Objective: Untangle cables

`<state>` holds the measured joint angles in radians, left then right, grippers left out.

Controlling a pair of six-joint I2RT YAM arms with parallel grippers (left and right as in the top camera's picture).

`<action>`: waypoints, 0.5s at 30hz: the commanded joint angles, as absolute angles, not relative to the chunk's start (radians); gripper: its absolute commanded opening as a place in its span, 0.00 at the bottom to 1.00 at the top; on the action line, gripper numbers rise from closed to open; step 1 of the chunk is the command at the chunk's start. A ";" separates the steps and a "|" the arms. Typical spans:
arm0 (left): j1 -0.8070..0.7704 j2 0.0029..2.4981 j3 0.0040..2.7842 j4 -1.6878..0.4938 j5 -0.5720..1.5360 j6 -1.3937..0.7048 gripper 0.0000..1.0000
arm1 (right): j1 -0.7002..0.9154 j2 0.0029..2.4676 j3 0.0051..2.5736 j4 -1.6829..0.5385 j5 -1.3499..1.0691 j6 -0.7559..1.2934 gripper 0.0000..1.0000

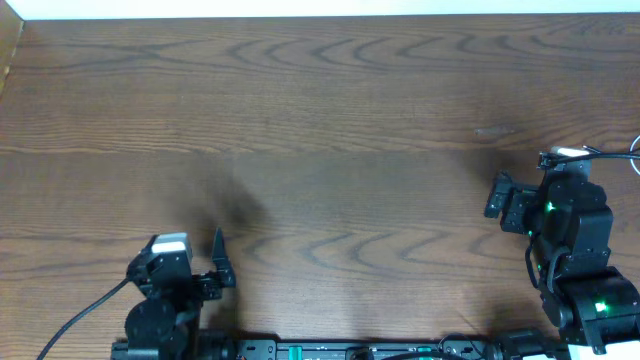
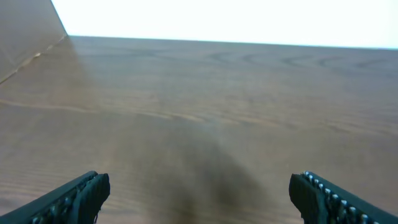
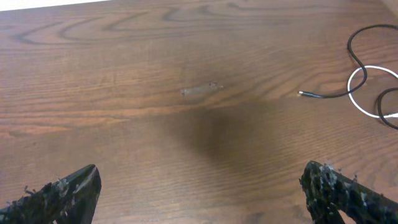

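Observation:
The cables lie at the right edge of the right wrist view. A black cable [image 3: 356, 55] snakes down to a small plug end [image 3: 303, 94], and a white cable [image 3: 359, 93] loops across it. In the overhead view a stretch of black cable [image 1: 612, 153] shows by the table's right edge, just beyond the right arm. My right gripper [image 3: 200, 177] is open above bare wood, left of and nearer than the cables, holding nothing. My left gripper [image 2: 199, 183] is open at the near left of the table, far from the cables, with nothing between its fingers.
The wooden table [image 1: 320, 120] stretches wide between the arms. A faint scuff [image 3: 202, 89] marks the wood ahead of the right gripper. The table's left edge [image 2: 37, 56] and far edge show in the left wrist view.

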<state>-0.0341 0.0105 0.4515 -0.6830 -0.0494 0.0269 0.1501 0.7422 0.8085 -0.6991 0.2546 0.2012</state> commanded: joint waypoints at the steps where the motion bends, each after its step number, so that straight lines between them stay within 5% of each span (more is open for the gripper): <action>1: -0.030 0.002 0.380 -0.602 -0.037 0.030 0.98 | 0.163 0.740 0.803 -0.700 0.256 0.212 0.99; 15: -0.030 0.002 0.218 -0.283 -0.037 0.030 0.98 | 0.163 0.740 0.803 -0.700 0.256 0.212 0.99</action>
<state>-0.0341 0.0101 0.2356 -0.3229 -0.0494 0.0269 0.1501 0.7422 0.8085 -0.6991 0.2550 0.2012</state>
